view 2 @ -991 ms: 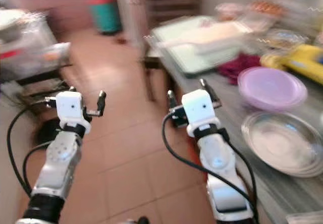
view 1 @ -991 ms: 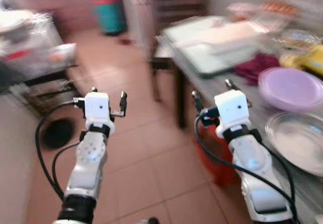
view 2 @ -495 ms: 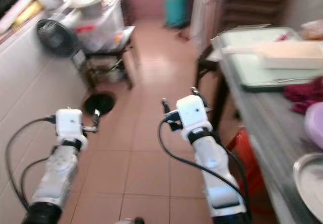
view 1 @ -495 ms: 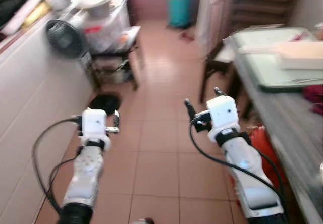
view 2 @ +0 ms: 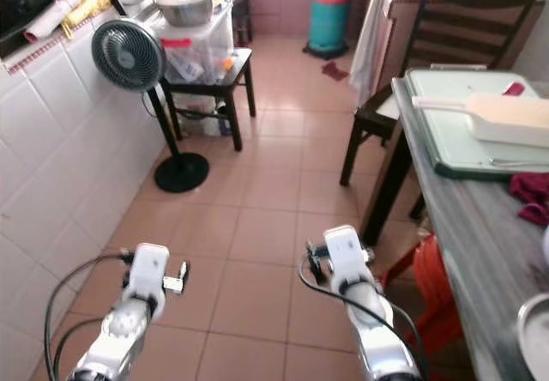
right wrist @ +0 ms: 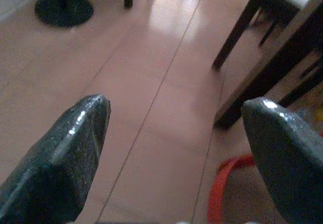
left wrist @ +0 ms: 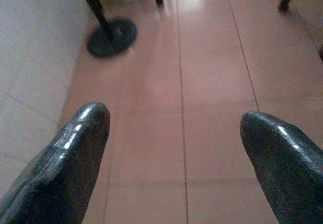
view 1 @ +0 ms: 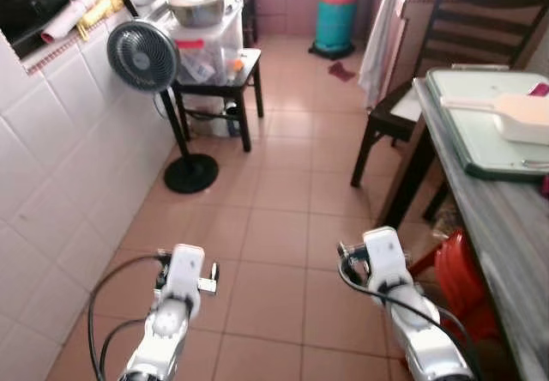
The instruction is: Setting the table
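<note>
The grey table (view 1: pixel 506 226) runs along my right side. On it lie a green board (view 1: pixel 480 132) with a white scoop-shaped dish (view 1: pixel 525 115), a dark red cloth (view 2: pixel 532 194) and the rim of a metal plate (view 2: pixel 536 336) at the near corner. My left gripper (view 1: pixel 187 263) hangs low over the tiled floor, open and holding nothing; its black fingertips (left wrist: pixel 81 133) stand wide apart in the left wrist view. My right gripper (view 1: pixel 369 249) is also open and holds nothing. It hovers above the floor just left of the table's edge, with wide-set fingertips (right wrist: pixel 81 128).
A standing fan (view 1: pixel 137 55) with a round black base (view 1: pixel 190 173) stands by the white tiled wall (view 1: pixel 51 184). Behind it is a small dark stand (view 1: pixel 232 68) with a plastic box and metal bowl. A dark chair (view 1: pixel 403 115), a teal gas cylinder (view 1: pixel 334 21) and a red stool (view 1: pixel 463 278) are nearby.
The camera has swung left and away from the table, so the purple and metal plates slid out to the right. Both arms sit lower in view. Both grippers have stayed open.
</note>
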